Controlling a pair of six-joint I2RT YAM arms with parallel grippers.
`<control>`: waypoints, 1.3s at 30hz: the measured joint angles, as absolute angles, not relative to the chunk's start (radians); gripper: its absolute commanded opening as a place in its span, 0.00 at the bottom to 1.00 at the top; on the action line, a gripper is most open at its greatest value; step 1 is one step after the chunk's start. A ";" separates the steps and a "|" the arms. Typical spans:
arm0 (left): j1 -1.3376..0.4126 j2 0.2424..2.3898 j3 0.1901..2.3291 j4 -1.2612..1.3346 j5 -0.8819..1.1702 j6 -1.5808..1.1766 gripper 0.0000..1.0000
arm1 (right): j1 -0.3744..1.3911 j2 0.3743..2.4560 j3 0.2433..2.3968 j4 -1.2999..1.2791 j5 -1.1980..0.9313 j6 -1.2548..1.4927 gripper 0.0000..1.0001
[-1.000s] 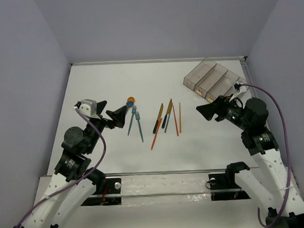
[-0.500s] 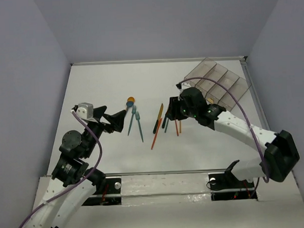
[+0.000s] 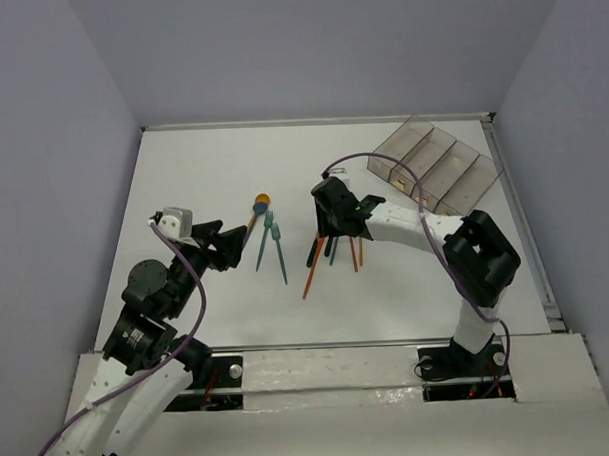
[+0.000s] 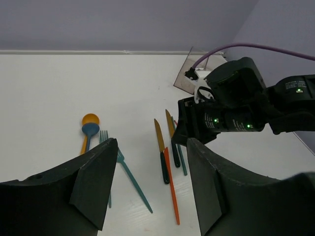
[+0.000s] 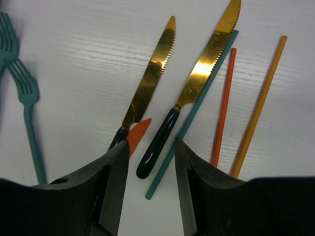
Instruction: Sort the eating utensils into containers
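The utensils lie in the middle of the table. Two yellow-and-black knives (image 5: 150, 81), a teal stick (image 5: 197, 108), a red chopstick (image 5: 224, 103) and an orange chopstick (image 5: 258, 105) form one cluster. My right gripper (image 3: 332, 230) is low over it, open, its jaws either side of one knife's black handle (image 5: 157, 142). Teal forks (image 3: 275, 251) and an orange-bowled spoon (image 3: 261, 202) lie to the left. My left gripper (image 3: 230, 243) is open and empty beside the forks. The four joined containers (image 3: 433, 168) stand at the back right.
A long orange stick (image 3: 312, 276) lies slanted below the knives. A blue spoon (image 4: 90, 130) overlaps the orange one. The grey back wall and the table's raised rim (image 3: 311, 122) close the far side.
My right arm has swung from beside the containers leftward across the table and come down over the knives. My left gripper has shifted slightly nearer.
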State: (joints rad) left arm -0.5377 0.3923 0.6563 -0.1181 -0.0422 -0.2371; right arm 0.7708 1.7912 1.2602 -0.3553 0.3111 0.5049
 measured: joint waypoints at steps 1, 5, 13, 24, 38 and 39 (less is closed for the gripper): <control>-0.538 0.392 0.656 -0.119 -0.042 -0.237 0.69 | 0.770 1.812 1.269 -0.361 0.326 0.513 0.45; -0.538 0.392 0.656 -0.133 -0.041 -0.241 0.79 | 0.769 1.863 1.276 -0.374 0.359 0.535 0.41; -0.538 0.392 0.656 -0.136 -0.035 -0.241 0.86 | 0.769 1.943 1.308 -0.385 0.378 0.569 0.37; -0.538 0.392 0.656 -0.136 -0.026 -0.241 0.85 | 0.766 1.985 1.336 -0.385 0.409 0.599 0.26; -0.538 0.397 0.656 -0.135 -0.016 -0.241 0.72 | 0.767 1.998 1.353 -0.393 0.462 0.649 0.00; -0.538 0.399 0.656 -0.135 -0.012 -0.241 0.70 | 0.766 1.998 1.353 -0.393 0.472 0.652 0.00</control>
